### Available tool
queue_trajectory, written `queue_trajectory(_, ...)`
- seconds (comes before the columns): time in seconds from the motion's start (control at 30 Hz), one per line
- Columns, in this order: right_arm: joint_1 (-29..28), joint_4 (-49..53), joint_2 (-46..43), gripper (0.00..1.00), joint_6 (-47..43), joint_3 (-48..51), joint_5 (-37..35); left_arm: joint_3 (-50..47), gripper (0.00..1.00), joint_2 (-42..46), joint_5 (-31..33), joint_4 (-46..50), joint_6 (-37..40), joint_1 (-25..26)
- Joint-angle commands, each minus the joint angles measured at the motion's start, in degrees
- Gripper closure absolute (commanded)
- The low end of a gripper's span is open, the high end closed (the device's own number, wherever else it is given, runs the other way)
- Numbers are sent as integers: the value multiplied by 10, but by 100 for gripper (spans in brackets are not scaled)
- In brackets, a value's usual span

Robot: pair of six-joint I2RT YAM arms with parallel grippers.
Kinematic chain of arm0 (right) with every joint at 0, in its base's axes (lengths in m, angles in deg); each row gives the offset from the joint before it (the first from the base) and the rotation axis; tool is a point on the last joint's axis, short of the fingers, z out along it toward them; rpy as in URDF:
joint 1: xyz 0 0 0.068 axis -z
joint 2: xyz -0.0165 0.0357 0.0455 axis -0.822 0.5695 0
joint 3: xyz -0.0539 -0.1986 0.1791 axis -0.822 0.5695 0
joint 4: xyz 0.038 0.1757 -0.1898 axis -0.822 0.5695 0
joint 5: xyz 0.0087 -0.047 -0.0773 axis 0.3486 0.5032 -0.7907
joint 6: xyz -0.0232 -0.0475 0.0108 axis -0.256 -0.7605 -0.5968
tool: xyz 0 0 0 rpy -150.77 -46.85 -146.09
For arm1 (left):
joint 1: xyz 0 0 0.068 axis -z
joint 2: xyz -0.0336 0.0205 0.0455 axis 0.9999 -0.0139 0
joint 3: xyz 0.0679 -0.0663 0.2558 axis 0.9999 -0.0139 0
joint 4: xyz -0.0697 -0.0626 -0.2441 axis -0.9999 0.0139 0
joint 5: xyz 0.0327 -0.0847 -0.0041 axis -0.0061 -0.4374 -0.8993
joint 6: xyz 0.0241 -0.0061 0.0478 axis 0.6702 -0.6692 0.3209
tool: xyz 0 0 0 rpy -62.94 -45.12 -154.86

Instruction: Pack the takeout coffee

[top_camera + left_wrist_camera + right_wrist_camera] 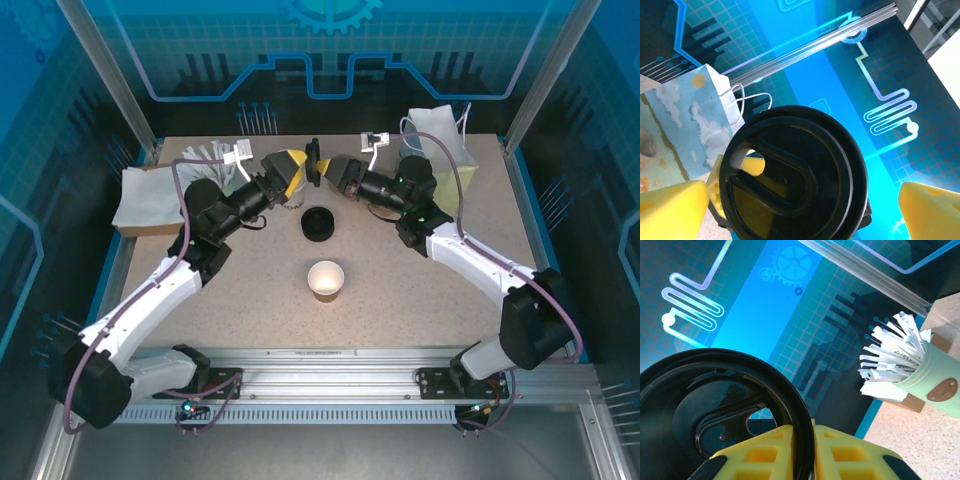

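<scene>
Lightness is what will govern the handling: the takeout coffee cup [326, 279] is a small brownish paper cup standing upright and lidless on the table [420, 300], near the middle and closer to the arm bases than anything else. Its inside looks pale, and I cannot tell whether it holds any liquid. I judge its thin wall soft enough to dent under a hard squeeze and the whole cup light enough to skid or tip at a nudge. The safest hold is probably around the body just below the rolled rim, where paper is stiffest, with a gentle close. Its black plastic lid [795, 175] is raised above the far half of the table, on edge. The right gripper [810, 445] has its yellow fingers pressed together on the lid's rim. The left gripper [296, 176] faces the lid from the other side with its fingers spread wide, clear of the plastic. That lid looks stiff but slick, so an edge pinch may let it swivel. A dark round object [318, 224] sits just beyond the cup, and a printed paper bag [440, 150] stands at the far right.
</scene>
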Motion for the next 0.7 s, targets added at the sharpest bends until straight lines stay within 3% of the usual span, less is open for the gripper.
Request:
queue_trajectory(0.0,-6,-48,3,83,18,7,11,18,2,-10,-21,-42,-27,-1)
queue_trajectory(0.67,-15,-63,21,84,32,-6,22,22,7,-34,-24,-75,-53,-1)
